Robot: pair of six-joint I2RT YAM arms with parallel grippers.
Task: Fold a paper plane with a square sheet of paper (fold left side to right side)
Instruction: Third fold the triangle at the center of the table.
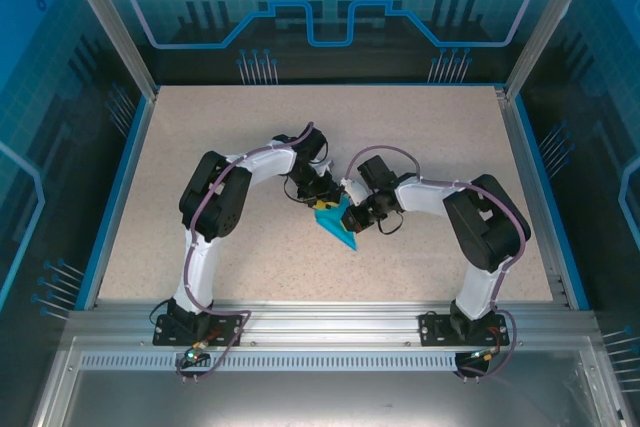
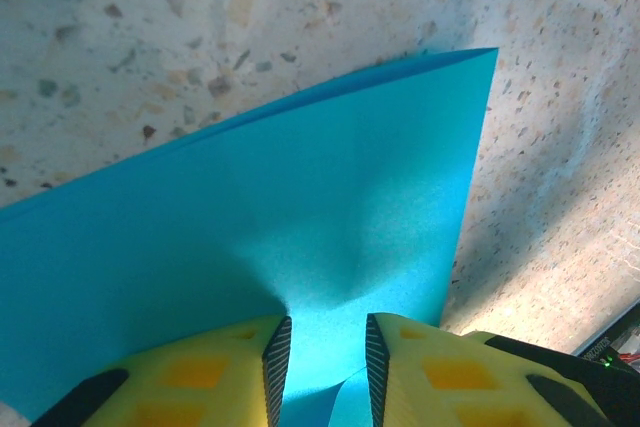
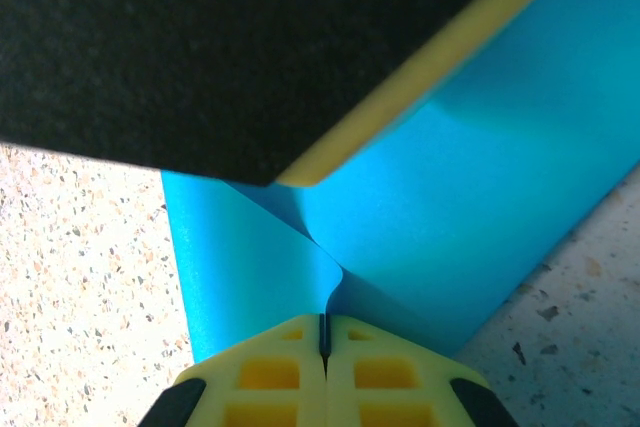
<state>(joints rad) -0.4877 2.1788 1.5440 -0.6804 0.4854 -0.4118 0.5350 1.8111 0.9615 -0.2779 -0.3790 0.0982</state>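
The square sheet of paper (image 1: 337,228) is bright cyan-blue and lies partly folded at the table's middle, with a point toward the near side. My right gripper (image 3: 323,332) is shut on a raised flap of the paper (image 3: 480,177), which curls up into the closed pads. My left gripper (image 2: 328,357) is partly open. Its yellow fingers (image 2: 230,377) stand apart over the sheet (image 2: 330,207), with paper showing in the gap. In the top view the left gripper (image 1: 325,199) and the right gripper (image 1: 356,215) meet over the sheet. A left finger (image 3: 200,47) looms over the paper in the right wrist view.
The speckled beige tabletop (image 1: 200,147) stretches all round the paper. Aluminium posts (image 1: 110,27) and blue panels fence the table at the sides and back. A metal rail (image 1: 320,322) carries the arm bases at the near edge.
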